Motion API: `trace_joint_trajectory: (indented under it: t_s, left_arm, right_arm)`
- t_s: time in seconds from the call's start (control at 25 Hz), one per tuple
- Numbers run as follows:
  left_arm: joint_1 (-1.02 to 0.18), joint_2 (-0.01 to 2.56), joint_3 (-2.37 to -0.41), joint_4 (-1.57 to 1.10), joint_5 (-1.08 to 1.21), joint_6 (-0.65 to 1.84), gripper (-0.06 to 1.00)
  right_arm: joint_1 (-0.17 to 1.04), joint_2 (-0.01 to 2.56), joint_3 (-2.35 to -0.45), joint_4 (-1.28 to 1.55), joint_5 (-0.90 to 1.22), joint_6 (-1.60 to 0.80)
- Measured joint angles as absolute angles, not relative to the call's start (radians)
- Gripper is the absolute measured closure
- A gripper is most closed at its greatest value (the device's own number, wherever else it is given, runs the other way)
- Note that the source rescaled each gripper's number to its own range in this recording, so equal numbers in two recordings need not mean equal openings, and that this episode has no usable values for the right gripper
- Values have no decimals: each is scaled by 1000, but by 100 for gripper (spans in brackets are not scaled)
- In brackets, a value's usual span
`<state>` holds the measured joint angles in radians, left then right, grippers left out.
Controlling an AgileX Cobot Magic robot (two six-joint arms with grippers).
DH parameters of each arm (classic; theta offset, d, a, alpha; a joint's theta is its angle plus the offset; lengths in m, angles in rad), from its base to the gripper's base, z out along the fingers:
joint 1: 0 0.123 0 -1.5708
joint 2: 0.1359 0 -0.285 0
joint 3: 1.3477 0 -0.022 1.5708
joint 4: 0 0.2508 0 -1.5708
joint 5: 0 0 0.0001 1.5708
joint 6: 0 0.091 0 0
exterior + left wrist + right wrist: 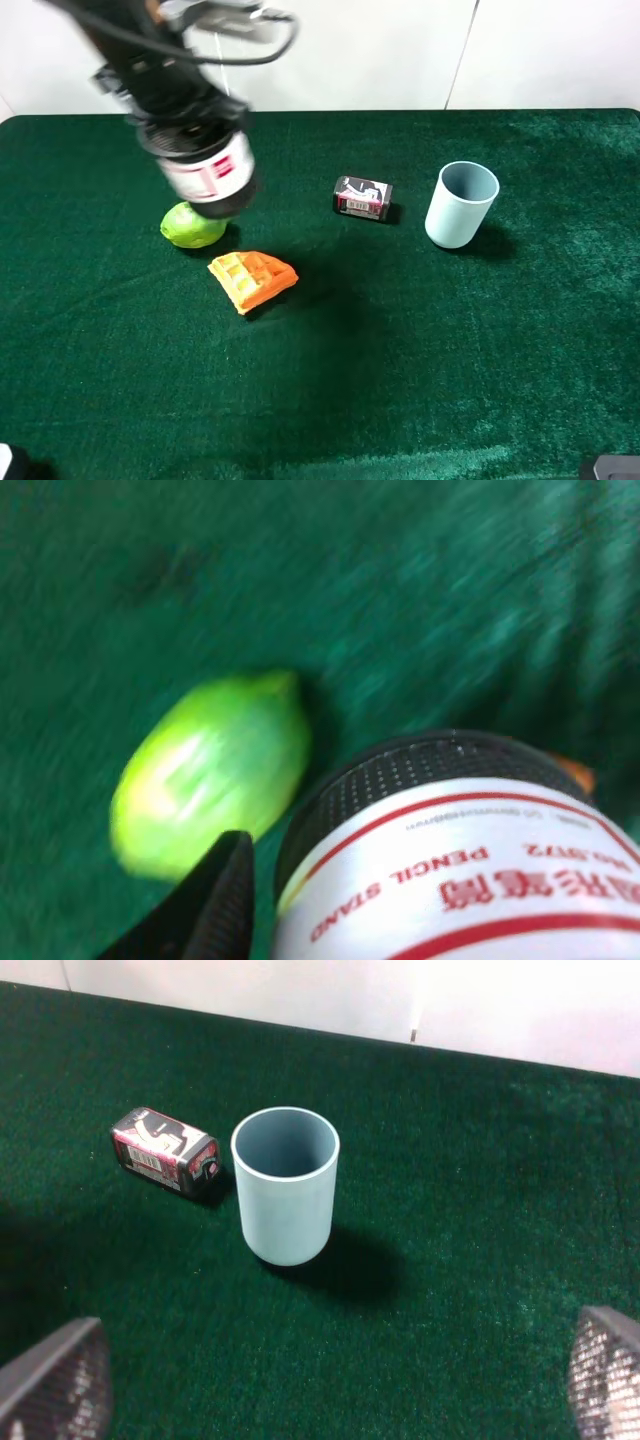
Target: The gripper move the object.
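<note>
a green cloth-covered table (480, 380) fills the scene, and a grey-and-black arm (150, 60) reaches in over its back left part. the left gripper (188, 128) at the end of that arm pinches the mesh cup (210, 180), a black cup with a white label printed in red. the cup hangs clear of the cloth, toward the back left corner. it pokes out beyond the jaws, closed end away from them. in the left wrist view one black finger (215, 910) lies just beside the cup's wall, while the other finger is out of sight. the picture is blurred there. a light-blue cup (461, 204) stands upright toward the right edge, well apart from the held cup. an orange waffle toy (252, 279) lies near the middle of the table, left of centre. a green lime (192, 226) sits just behind and left of the waffle, under the held cup. a small red-and-black can (362, 198) lies on its side just left of the blue cup. the right gripper (330, 1375) hovers above the cloth near the blue cup, its jaws spread wide with nothing between them.
</note>
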<state>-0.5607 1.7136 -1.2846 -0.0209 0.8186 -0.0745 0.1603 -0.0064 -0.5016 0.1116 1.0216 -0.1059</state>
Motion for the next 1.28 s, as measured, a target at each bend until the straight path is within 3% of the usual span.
trace_joint_trajectory:
  t_s: [0.6,1.28]
  left_arm:
    - [-791,2082,-1796,-15,966,0,94]
    - [-988,2276,-1837,-42,892,56,94]
  right_arm:
    - [160,-6,-502,112,1022,-106]
    - [160,-6,-502,112,1022,-106]
